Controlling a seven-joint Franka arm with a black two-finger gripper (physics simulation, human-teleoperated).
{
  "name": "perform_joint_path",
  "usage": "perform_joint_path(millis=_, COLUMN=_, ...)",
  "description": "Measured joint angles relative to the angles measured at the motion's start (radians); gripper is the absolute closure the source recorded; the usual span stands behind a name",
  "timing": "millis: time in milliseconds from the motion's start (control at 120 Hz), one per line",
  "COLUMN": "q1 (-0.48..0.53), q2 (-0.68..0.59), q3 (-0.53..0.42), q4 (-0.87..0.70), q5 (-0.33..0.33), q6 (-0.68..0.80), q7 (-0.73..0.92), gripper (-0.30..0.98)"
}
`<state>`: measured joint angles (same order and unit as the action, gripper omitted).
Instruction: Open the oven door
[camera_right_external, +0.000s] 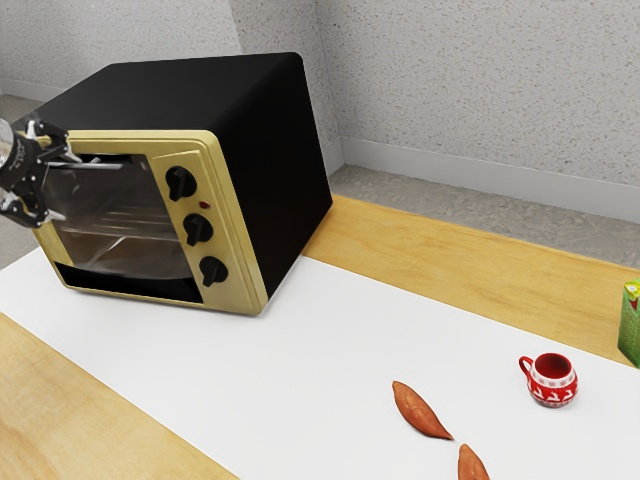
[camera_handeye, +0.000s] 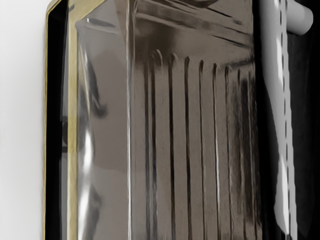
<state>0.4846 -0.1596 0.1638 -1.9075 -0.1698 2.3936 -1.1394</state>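
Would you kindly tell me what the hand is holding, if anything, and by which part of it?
Nothing is held: the hand is open, its fingers apart, near the door handle.

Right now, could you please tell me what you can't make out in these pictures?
In the exterior view:
- Most of the arm: cut off by the left edge.
- Any markings by the knobs: too small.
- The back of the oven: hidden by its body.
- Part of the green carton: past the right edge.

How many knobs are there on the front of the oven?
3: top knob, middle knob and bottom knob, in one column on the gold panel.
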Motion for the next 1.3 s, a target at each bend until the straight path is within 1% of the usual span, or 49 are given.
perform_joint_path(millis=217, q1=0.003, q2=0.001, q3=0.001, q4=-0.037, q5=-0.017, q6=0.013, q7=-0.008, gripper=0.0)
perform_joint_path(millis=300, q1=0.004, q2=-0.024, q3=0.003, q4=-0.081, q5=-0.009, q6=0.023, q7=-0.014, gripper=0.0)
perform_joint_path(millis=383, q1=0.012, q2=-0.08, q3=0.004, q4=-0.144, q5=-0.002, q6=0.034, q7=-0.021, gripper=0.0)
perform_joint_path(millis=500, q1=0.036, q2=-0.227, q3=0.004, q4=-0.308, q5=-0.018, q6=0.058, q7=-0.025, gripper=0.0)
perform_joint_path(millis=583, q1=0.067, q2=-0.388, q3=0.01, q4=-0.462, q5=-0.012, q6=0.075, q7=-0.024, gripper=0.0)
perform_joint_path(millis=633, q1=0.082, q2=-0.496, q3=0.067, q4=-0.559, q5=-0.009, q6=0.084, q7=-0.018, gripper=0.0)
perform_joint_path(millis=667, q1=0.089, q2=-0.574, q3=0.122, q4=-0.624, q5=-0.007, q6=0.089, q7=-0.014, gripper=0.0)
perform_joint_path(millis=708, q1=0.096, q2=-0.655, q3=0.193, q4=-0.683, q5=0.016, q6=0.093, q7=-0.009, gripper=0.0)
perform_joint_path(millis=733, q1=0.104, q2=-0.69, q3=0.221, q4=-0.704, q5=0.032, q6=0.095, q7=-0.006, gripper=0.0)
perform_joint_path(millis=783, q1=0.119, q2=-0.744, q3=0.248, q4=-0.726, q5=0.059, q6=0.096, q7=0.0, gripper=0.0)
perform_joint_path(millis=850, q1=0.139, q2=-0.784, q3=0.252, q4=-0.734, q5=0.089, q6=0.09, q7=0.007, gripper=0.0)
perform_joint_path(millis=883, q1=0.127, q2=-0.773, q3=0.228, q4=-0.689, q5=0.119, q6=0.069, q7=0.011, gripper=0.0)
perform_joint_path(millis=900, q1=0.105, q2=-0.756, q3=0.208, q4=-0.636, q5=0.137, q6=0.046, q7=0.013, gripper=0.0)
perform_joint_path(millis=933, q1=0.028, q2=-0.697, q3=0.157, q4=-0.5, q5=0.163, q6=-0.024, q7=0.017, gripper=0.0)
perform_joint_path(millis=967, q1=-0.07, q2=-0.632, q3=0.109, q4=-0.374, q5=0.171, q6=-0.092, q7=0.02, gripper=0.0)
perform_joint_path(millis=983, q1=-0.11, q2=-0.582, q3=0.073, q4=-0.291, q5=0.174, q6=-0.126, q7=0.022, gripper=0.01)
perform_joint_path(millis=1000, q1=-0.14, q2=-0.507, q3=0.023, q4=-0.17, q5=0.177, q6=-0.168, q7=0.024, gripper=0.01)
perform_joint_path(millis=1058, q1=-0.205, q2=-0.248, q3=-0.138, q4=0.243, q5=0.206, q6=-0.333, q7=0.036, gripper=0.01)
perform_joint_path(millis=1075, q1=-0.226, q2=-0.186, q3=-0.169, q4=0.327, q5=0.216, q6=-0.377, q7=0.041, gripper=0.01)
perform_joint_path(millis=1100, q1=-0.261, q2=-0.119, q3=-0.2, q4=0.41, q5=0.229, q6=-0.434, q7=0.05, gripper=0.0)
perform_joint_path(millis=1150, q1=-0.377, q2=-0.051, q3=-0.228, q4=0.433, q5=0.25, q6=-0.526, q7=0.065, gripper=0.0)
perform_joint_path(millis=1192, q1=-0.433, q2=-0.032, q3=-0.232, q4=0.395, q5=0.259, q6=-0.575, q7=0.077, gripper=0.0)
perform_joint_path(millis=1300, q1=-0.465, q2=-0.033, q3=-0.225, q4=0.303, q5=0.271, q6=-0.651, q7=0.104, gripper=0.0)
